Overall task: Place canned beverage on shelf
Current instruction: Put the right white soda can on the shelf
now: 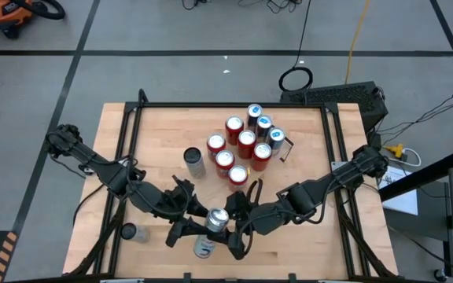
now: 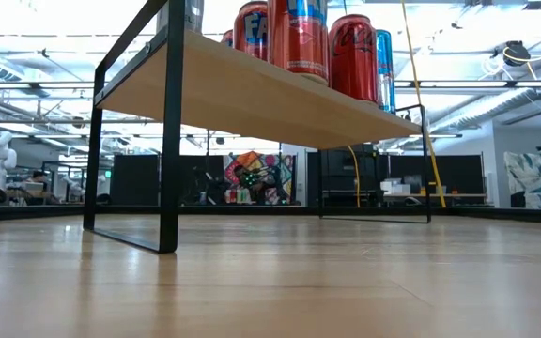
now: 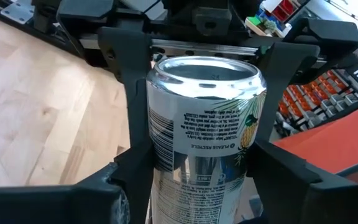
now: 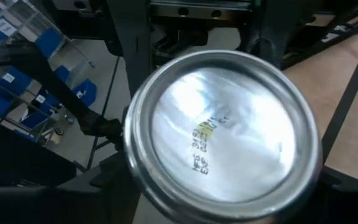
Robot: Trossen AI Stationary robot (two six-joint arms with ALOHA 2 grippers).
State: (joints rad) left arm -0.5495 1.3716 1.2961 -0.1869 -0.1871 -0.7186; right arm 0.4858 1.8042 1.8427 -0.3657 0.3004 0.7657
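A silver can with a pineapple print and a barcode hangs above the table's near edge, short of the shelf, clamped by both the left gripper and the right gripper.

High view straight down over whole table. Low view sits at tabletop level, peering under shelf into room. Both wrist views super close on same silver can, probably from opposite sides.

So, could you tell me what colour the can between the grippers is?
Silver can, with black print; left wrist view.
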